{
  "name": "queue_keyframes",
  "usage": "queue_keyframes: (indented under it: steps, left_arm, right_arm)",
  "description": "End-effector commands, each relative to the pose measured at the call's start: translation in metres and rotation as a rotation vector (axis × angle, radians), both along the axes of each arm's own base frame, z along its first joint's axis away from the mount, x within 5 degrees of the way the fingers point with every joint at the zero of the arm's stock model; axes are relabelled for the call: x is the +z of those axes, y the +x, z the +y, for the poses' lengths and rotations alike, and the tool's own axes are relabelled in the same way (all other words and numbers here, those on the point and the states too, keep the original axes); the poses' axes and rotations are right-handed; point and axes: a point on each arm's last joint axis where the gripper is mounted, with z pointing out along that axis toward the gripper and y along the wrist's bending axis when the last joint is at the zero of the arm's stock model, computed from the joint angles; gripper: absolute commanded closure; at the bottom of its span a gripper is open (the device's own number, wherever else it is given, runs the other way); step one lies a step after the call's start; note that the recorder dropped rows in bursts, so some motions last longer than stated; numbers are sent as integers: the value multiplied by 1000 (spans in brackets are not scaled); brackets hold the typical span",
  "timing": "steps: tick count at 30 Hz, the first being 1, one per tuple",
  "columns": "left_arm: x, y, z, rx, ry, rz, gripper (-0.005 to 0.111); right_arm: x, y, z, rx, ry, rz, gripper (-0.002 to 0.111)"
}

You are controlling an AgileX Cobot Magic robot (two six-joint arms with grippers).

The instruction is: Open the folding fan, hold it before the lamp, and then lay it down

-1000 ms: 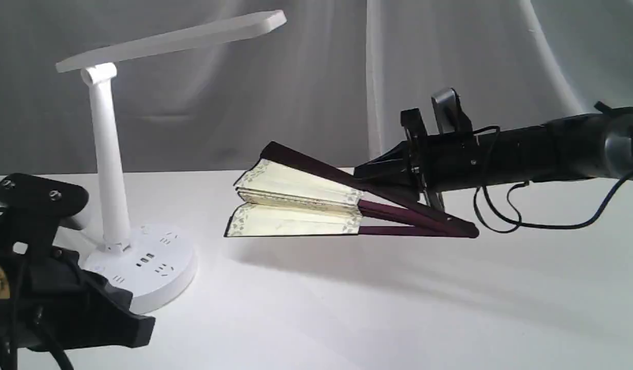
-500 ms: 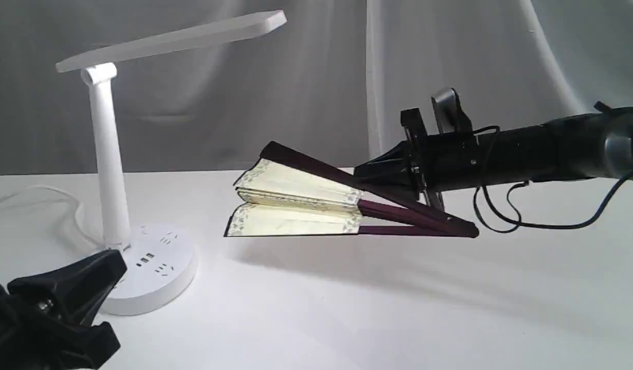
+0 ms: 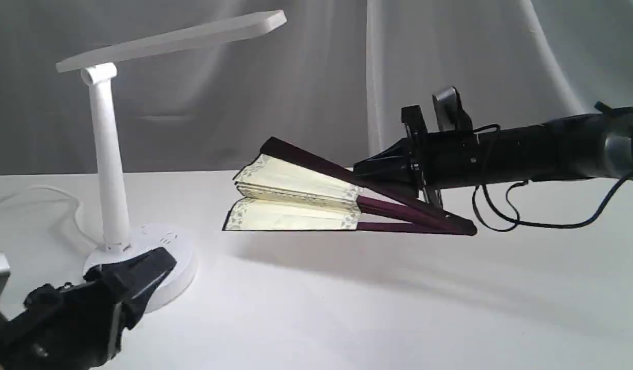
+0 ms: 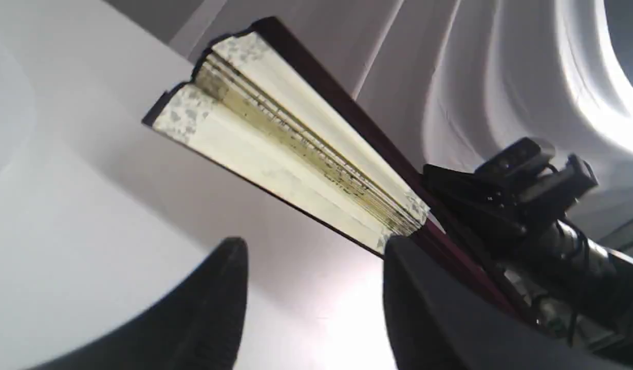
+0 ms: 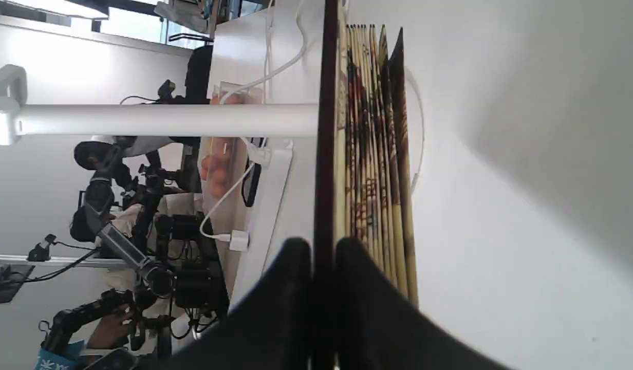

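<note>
Left jaws shifted toward the lamp [image 3: 108,154], parted, empty; right wrist view reveals right jaws pinching the folding fan [image 3: 296,182].

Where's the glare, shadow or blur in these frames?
Exterior view: sharp, folding fan throws a soft shadow on the table. Left wrist view: backdrop blown out, left end effector blurred. Right wrist view: right end effector out of focus.

A white worktop [image 3: 347,308] lies under soft shadow, backed by a pale draped curtain [image 3: 450,67]. Beyond its edge, the right wrist view shows dark cabled gear [image 5: 136,216] and a clear box [image 5: 221,154] holding orange things.
</note>
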Motion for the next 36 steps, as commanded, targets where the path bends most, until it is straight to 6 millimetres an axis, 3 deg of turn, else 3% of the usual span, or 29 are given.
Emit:
queue_keyframes:
  steps: [1, 11, 14, 21, 30, 36]
  left_arm:
    - [-11, 20, -10, 32, -165, 104, 59]
    - [-34, 85, -41, 73, -419, 217, 54]
    - [-42, 96, -47, 92, -537, 283, 54]
    - [-62, 102, -49, 118, -670, 322, 54]
    - [-78, 114, -52, 152, -789, 349, 54]
    - [-76, 116, -50, 172, -810, 342, 55]
  right_arm:
    - [10, -1, 2, -8, 44, -16, 108]
    - [10, -1, 2, -9, 46, -16, 108]
    - [10, -1, 2, -10, 47, -13, 108]
    - [12, 0, 2, -24, 69, -8, 108]
    - [11, -10, 37, 57, 59, 12, 108]
    - [11, -12, 43, 70, 59, 10, 108]
